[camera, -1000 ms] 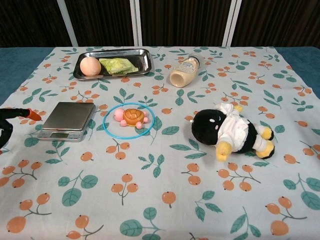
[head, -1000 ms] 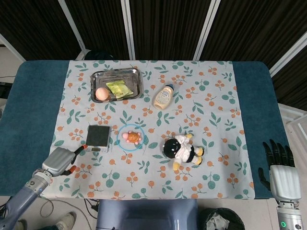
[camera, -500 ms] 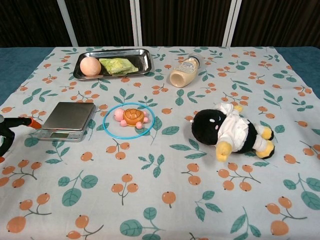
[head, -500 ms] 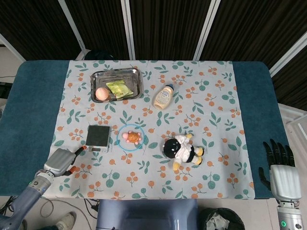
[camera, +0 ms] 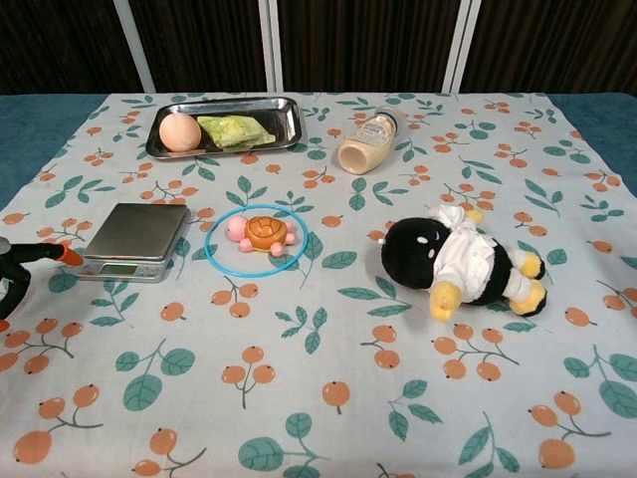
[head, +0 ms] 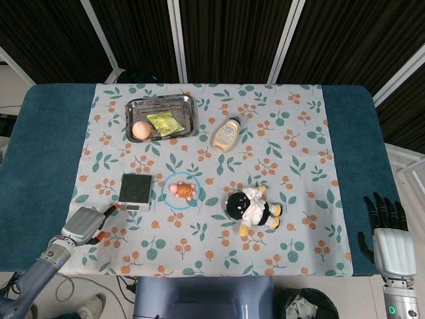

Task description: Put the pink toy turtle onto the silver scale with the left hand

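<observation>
The pink toy turtle [head: 182, 191] [camera: 261, 233], with its orange shell, lies inside a blue ring [camera: 222, 261] on the patterned cloth. Just left of it stands the silver scale [head: 136, 190] [camera: 134, 239] with nothing on its plate. My left hand [head: 87, 225] [camera: 25, 267] is down at the table top near the front left of the table, below and left of the scale. It holds nothing, its orange-tipped fingers [camera: 68, 257] apart and pointing toward the scale. At the front right my right hand [head: 390, 234] is off the table, fingers spread and empty.
A metal tray [head: 187, 102] [camera: 289, 115] at the back left holds an egg [camera: 179, 130] and a green packet [camera: 235, 130]. A squeeze bottle [camera: 365, 145] lies behind the turtle. A black plush toy [camera: 458, 263] lies to the turtle's right.
My left hand has lowered slightly toward the table top, its fingertips lower in the chest view. The right hand and all objects have not moved.
</observation>
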